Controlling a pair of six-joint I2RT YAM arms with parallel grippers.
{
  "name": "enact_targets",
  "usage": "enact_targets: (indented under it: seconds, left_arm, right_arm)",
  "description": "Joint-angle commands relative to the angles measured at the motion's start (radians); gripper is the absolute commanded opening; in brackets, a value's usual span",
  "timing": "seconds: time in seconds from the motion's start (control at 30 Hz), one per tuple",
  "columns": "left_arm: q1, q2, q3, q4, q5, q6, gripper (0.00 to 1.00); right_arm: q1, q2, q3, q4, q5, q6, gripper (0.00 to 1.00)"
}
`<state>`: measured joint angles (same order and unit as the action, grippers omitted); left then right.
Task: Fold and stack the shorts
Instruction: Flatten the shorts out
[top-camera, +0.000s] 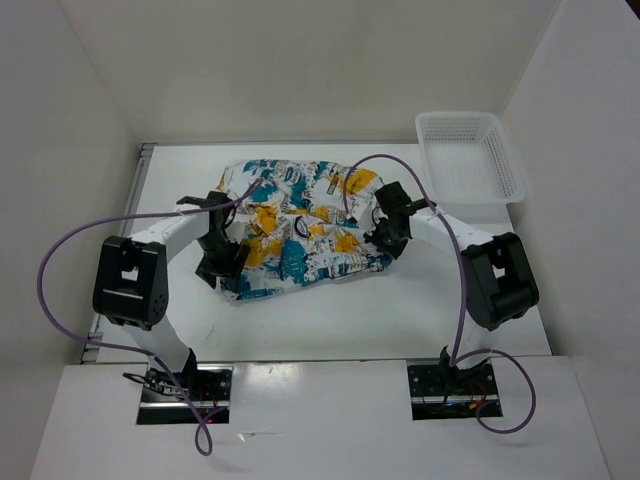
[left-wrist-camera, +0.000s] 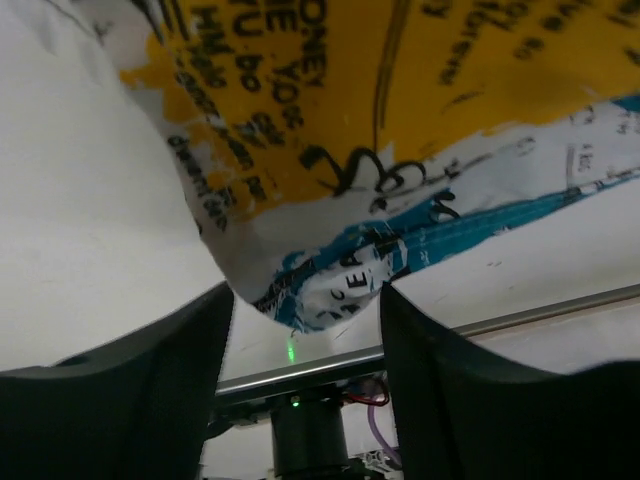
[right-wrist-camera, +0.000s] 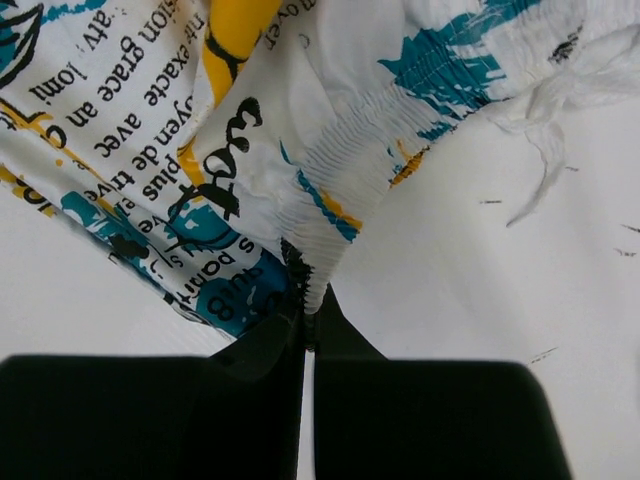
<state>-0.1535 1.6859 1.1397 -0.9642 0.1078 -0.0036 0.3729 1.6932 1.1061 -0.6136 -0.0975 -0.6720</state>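
Observation:
The shorts (top-camera: 300, 225), white cloth with teal, yellow-orange and black print, lie rumpled in the middle of the table; I cannot tell two pieces apart. My left gripper (top-camera: 222, 262) is at their near-left corner. In the left wrist view it (left-wrist-camera: 305, 335) is open, and a corner of the shorts (left-wrist-camera: 330, 280) hangs just above the gap between the fingers (left-wrist-camera: 450, 380), unclamped. My right gripper (top-camera: 387, 235) is at the shorts' right edge. In the right wrist view it (right-wrist-camera: 308, 325) is shut on the ribbed waistband edge of the shorts (right-wrist-camera: 330, 210).
A white plastic lattice basket (top-camera: 468, 155) stands at the back right corner of the white table (top-camera: 400, 310). White walls enclose the table on the left, back and right. Purple cables loop over both arms.

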Motion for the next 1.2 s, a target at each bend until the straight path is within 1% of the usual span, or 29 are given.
enact_targets:
  seconds: [0.0,0.03,0.1,0.13,0.2,0.23,0.27,0.3,0.33,0.37,0.4,0.43,0.47,0.5,0.53,0.57,0.6,0.67,0.7,0.73,0.8,0.83,0.93,0.97,1.03,1.07,1.1,1.13,1.17]
  left_arm:
    - [-0.033,0.018,-0.015,0.034,0.032,0.004,0.67]
    - [-0.044,0.018,-0.015,0.035,0.032,0.004,0.6]
    - [-0.078,0.018,-0.024,0.016,0.052,0.004,0.41]
    - [-0.078,0.018,-0.024,-0.008,0.061,0.004,0.26]
    - [-0.09,0.008,-0.003,-0.138,0.127,0.004,0.21]
    - [-0.09,-0.018,0.021,-0.195,0.156,0.004,0.21]
    - [-0.09,-0.038,0.031,-0.284,0.183,0.004,0.25]
    - [-0.09,-0.058,0.031,-0.309,0.197,0.004,0.3]
    - [-0.077,-0.078,0.044,-0.321,0.197,0.004,0.35]
    - [-0.063,-0.107,0.064,-0.321,0.173,0.004,0.39]
    - [-0.013,-0.117,0.083,-0.288,0.15,0.004,0.45]
    - [0.027,-0.117,0.103,-0.24,0.104,0.004,0.46]
    - [0.073,-0.117,0.129,-0.132,0.104,0.004,0.46]
    - [0.119,-0.117,0.19,-0.076,0.104,0.004,0.47]
    - [0.205,-0.085,0.213,-0.023,0.104,0.004,0.5]
    - [0.238,-0.069,0.233,0.064,0.113,0.004,0.52]
    - [0.256,-0.051,0.244,0.099,0.113,0.004,0.52]
    - [0.24,0.007,0.244,0.165,0.048,0.004,0.53]
    - [0.223,0.023,0.23,0.183,0.027,0.004,0.55]
    - [0.191,0.052,0.22,0.199,0.015,0.004,0.55]
    - [0.166,0.073,0.206,0.225,0.015,0.004,0.59]
    - [0.155,0.093,0.19,0.237,0.015,0.004,0.6]
    - [0.131,0.13,0.169,0.272,0.006,0.004,0.61]
    - [0.131,0.13,0.169,0.286,-0.003,0.004,0.61]
    - [0.12,0.153,0.16,0.308,-0.017,0.004,0.61]
    - [0.12,0.153,0.151,0.329,-0.029,0.004,0.61]
    - [0.12,0.167,0.15,0.329,-0.03,0.004,0.61]
    - [0.12,0.167,0.15,0.34,-0.03,0.004,0.61]
    - [0.12,0.179,0.15,0.34,-0.019,0.004,0.61]
  right_arm:
    - [-0.003,-0.052,-0.012,-0.064,0.016,-0.069,0.0]
    - [-0.003,-0.052,-0.012,-0.081,0.016,-0.09,0.0]
    - [-0.003,-0.063,-0.012,-0.139,0.016,-0.157,0.0]
    - [-0.003,-0.063,-0.012,-0.164,0.025,-0.184,0.0]
    - [-0.003,-0.075,-0.012,-0.218,0.025,-0.244,0.0]
    - [-0.003,-0.085,-0.021,-0.26,0.025,-0.294,0.0]
    - [-0.003,-0.101,-0.022,-0.27,0.039,-0.314,0.03]
    - [0.009,-0.112,-0.038,-0.27,0.054,-0.327,0.26]
    - [0.009,-0.125,-0.048,-0.235,0.073,-0.327,0.57]
    - [0.009,-0.15,-0.048,-0.216,0.099,-0.34,0.74]
    - [0.009,-0.161,-0.048,-0.194,0.113,-0.34,0.94]
    - [0.009,-0.174,-0.026,-0.125,0.122,-0.312,1.0]
    - [0.009,-0.202,-0.006,-0.094,0.122,-0.293,1.0]
    - [-0.005,-0.216,0.015,-0.065,0.104,-0.273,1.0]
    - [-0.014,-0.23,0.064,-0.034,0.082,-0.25,1.0]
    - [-0.014,-0.243,0.081,0.044,0.062,-0.177,1.0]
    - [-0.026,-0.272,0.093,0.076,0.012,-0.147,1.0]
    - [-0.01,-0.296,0.093,0.147,-0.039,-0.089,1.0]
    - [0.038,-0.296,0.084,0.161,-0.053,-0.072,1.0]
    - [0.064,-0.296,0.065,0.161,-0.062,-0.061,0.98]
    - [0.115,-0.277,0.048,0.161,-0.062,-0.034,0.94]
    - [0.144,-0.25,0.026,0.161,-0.076,-0.022,0.91]
    - [0.144,-0.183,-0.008,0.196,-0.103,0.037,0.79]
    - [0.144,-0.167,-0.017,0.205,-0.103,0.046,0.71]
    - [0.144,-0.133,-0.035,0.228,-0.103,0.055,0.62]
    - [0.144,-0.133,-0.048,0.229,-0.103,0.055,0.54]
    - [0.144,-0.116,-0.058,0.238,-0.103,0.055,0.49]
    - [0.144,-0.097,-0.058,0.248,-0.094,0.07,0.4]
    - [0.144,-0.086,-0.067,0.249,-0.085,0.071,0.35]
